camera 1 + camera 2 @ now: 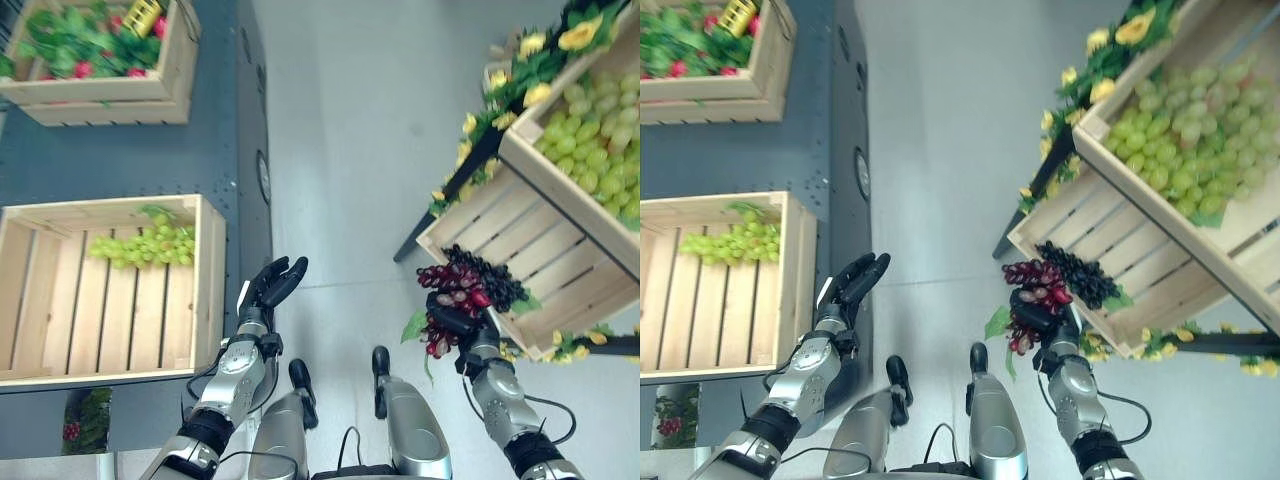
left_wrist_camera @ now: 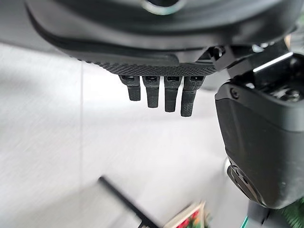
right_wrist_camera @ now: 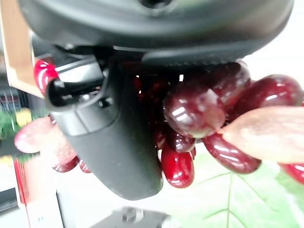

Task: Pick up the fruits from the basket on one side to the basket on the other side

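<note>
My right hand (image 1: 452, 322) is shut on a bunch of dark red grapes (image 1: 447, 276) with a green leaf, held at the near corner of the slatted wooden crate (image 1: 560, 262) on my right. In the right wrist view the red grapes (image 3: 190, 114) bulge past the curled thumb (image 3: 114, 142). A bunch of black grapes (image 1: 490, 277) lies in that crate, touching the red bunch. On my left stands another wooden crate (image 1: 210, 280) holding green grapes (image 1: 145, 246). My left hand (image 1: 275, 285) hangs open beside that crate, its fingers (image 2: 161, 95) straight and holding nothing.
A crate (image 1: 520, 155) full of green grapes (image 1: 590, 140) sits above the right crate, trimmed with yellow flowers (image 1: 530, 60). A crate of leaves and red fruit (image 1: 100, 60) stands at the far left on a dark blue stand (image 1: 120, 160). Grey floor (image 1: 350, 130) runs between the two sides.
</note>
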Tool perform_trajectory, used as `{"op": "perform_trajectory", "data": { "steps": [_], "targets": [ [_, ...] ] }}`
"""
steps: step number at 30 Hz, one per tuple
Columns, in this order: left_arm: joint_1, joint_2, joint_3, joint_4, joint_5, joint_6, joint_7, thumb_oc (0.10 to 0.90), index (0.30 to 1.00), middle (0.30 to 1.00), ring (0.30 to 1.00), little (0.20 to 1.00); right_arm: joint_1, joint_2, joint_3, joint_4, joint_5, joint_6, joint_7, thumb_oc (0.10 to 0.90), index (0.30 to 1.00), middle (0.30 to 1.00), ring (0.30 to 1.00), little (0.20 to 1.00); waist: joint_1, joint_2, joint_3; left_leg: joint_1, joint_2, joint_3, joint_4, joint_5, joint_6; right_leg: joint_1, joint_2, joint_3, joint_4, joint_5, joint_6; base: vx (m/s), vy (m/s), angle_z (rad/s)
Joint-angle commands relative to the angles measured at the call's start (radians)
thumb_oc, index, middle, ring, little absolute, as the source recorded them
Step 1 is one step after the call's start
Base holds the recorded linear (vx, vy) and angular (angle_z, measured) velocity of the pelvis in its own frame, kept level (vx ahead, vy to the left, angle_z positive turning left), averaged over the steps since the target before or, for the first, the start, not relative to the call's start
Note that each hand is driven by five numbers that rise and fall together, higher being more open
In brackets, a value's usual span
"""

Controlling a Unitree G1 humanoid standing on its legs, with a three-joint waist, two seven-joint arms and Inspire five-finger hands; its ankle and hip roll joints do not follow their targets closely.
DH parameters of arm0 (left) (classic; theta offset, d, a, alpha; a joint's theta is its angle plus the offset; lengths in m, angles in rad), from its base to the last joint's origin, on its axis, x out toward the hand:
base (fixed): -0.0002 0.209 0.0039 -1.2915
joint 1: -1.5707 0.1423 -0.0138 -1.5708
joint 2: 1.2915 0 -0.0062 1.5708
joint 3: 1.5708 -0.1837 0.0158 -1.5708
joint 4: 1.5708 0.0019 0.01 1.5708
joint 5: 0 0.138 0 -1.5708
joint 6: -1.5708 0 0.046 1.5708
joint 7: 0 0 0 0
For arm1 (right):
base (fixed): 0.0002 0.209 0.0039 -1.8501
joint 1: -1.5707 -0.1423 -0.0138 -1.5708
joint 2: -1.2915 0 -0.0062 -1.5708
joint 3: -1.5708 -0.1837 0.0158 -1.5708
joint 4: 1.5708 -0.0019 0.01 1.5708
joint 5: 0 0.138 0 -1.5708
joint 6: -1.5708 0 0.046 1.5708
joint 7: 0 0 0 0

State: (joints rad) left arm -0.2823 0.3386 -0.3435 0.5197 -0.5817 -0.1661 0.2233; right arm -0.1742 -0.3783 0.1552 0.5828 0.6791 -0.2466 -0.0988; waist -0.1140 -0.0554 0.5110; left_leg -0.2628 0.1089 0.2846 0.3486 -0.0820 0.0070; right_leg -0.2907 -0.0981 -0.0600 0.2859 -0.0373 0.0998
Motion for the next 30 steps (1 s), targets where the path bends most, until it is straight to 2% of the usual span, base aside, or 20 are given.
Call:
{"op": "perform_trajectory", "data": {
  "steps": [1, 4, 11, 17, 20, 22, 27, 30],
  "targets": [
    [-0.039, -0.006, -0.020, -0.094, 0.020, -0.125, 0.005, 0.800, 0.900, 0.900, 0.900, 0.900, -0.049, -0.090, -0.084, -0.119, 0.029, -0.166, -0.055, 0.400, 0.300, 0.300, 0.300, 0.300, -0.012, -0.002, -0.011, -0.003, -0.055, -0.010, 0.177, -0.198, 0.033, 0.000, 0.077, -0.060, 0.119, -0.098, -0.071, -0.01, 0.003, -0.09],
    [-0.058, -0.008, -0.034, -0.109, 0.027, -0.127, 0.004, 0.800, 0.900, 0.900, 0.900, 0.900, -0.080, -0.114, -0.117, -0.100, 0.034, -0.183, -0.084, 0.400, 0.300, 0.300, 0.300, 0.300, -0.014, -0.004, 0.008, -0.046, -0.059, -0.017, 0.219, -0.215, 0.040, -0.049, 0.088, -0.053, 0.159, -0.105, -0.076, 0.00, -0.005, -0.08],
    [-0.090, 0.014, -0.046, -0.133, 0.027, -0.114, 0.015, 0.800, 0.900, 0.900, 0.900, 0.900, -0.165, -0.198, -0.170, -0.054, 0.043, -0.192, -0.149, 0.400, 0.300, 0.300, 0.300, 0.300, -0.016, 0.001, 0.009, -0.167, -0.062, -0.031, 0.305, -0.237, 0.042, -0.169, 0.093, -0.061, 0.270, -0.137, -0.088, -0.05, -0.016, 0.00],
    [-0.087, 0.033, -0.058, -0.130, 0.017, -0.096, -0.009, 0.800, 0.900, 0.900, 0.900, 0.900, -0.214, -0.299, -0.235, 0.038, 0.063, -0.215, -0.202, 0.400, 0.300, 0.300, 0.300, 0.300, 0.006, 0.002, 0.009, -0.258, -0.066, -0.069, 0.416, -0.279, 0.054, -0.247, 0.076, -0.087, 0.385, -0.169, -0.100, -0.01, -0.053, 0.10],
    [-0.089, 0.050, -0.073, -0.134, 0.013, -0.088, -0.017, 0.800, 0.900, 0.900, 0.900, 0.900, -0.251, -0.357, -0.242, 0.084, 0.055, -0.187, -0.212, 0.400, 0.300, 0.300, 0.300, 0.300, 0.023, -0.004, 0.009, -0.309, -0.071, -0.095, 0.463, -0.290, 0.056, -0.286, 0.071, -0.095, 0.427, -0.175, -0.104, -0.04, -0.073, 0.09],
    [-0.095, 0.063, -0.079, -0.140, 0.015, -0.082, -0.020, 0.800, 0.900, 0.900, 0.900, 0.900, -0.292, -0.396, -0.230, 0.113, 0.058, -0.156, -0.224, 0.400, 0.300, 0.300, 0.300, 0.300, 0.036, -0.016, 0.009, -0.364, -0.073, -0.101, 0.497, -0.280, 0.067, -0.336, 0.066, -0.106, 0.456, -0.162, -0.114, -0.09, -0.106, 0.08],
    [-0.091, 0.089, -0.090, -0.163, -0.013, -0.077, -0.031, 0.800, 0.900, 0.900, 0.900, 0.900, -0.353, -0.456, -0.211, 0.146, 0.053, -0.128, -0.271, 0.400, 0.300, 0.300, 0.300, 0.300, 0.054, -0.028, 0.009, -0.412, -0.070, -0.116, 0.535, -0.287, 0.068, -0.375, 0.065, -0.121, 0.489, -0.164, -0.118, -0.01, -0.087, 0.11],
    [-0.090, 0.111, -0.102, -0.176, -0.019, -0.074, -0.045, 0.800, 0.900, 0.900, 0.900, 0.900, -0.406, -0.496, -0.198, 0.176, 0.022, -0.076, -0.310, 0.400, 0.300, 0.300, 0.300, 0.300, 0.068, -0.033, 0.009, -0.436, -0.070, -0.130, 0.557, -0.293, 0.065, -0.394, 0.063, -0.130, 0.514, -0.171, -0.119, 0.01, -0.072, 0.06]
  ]
}}
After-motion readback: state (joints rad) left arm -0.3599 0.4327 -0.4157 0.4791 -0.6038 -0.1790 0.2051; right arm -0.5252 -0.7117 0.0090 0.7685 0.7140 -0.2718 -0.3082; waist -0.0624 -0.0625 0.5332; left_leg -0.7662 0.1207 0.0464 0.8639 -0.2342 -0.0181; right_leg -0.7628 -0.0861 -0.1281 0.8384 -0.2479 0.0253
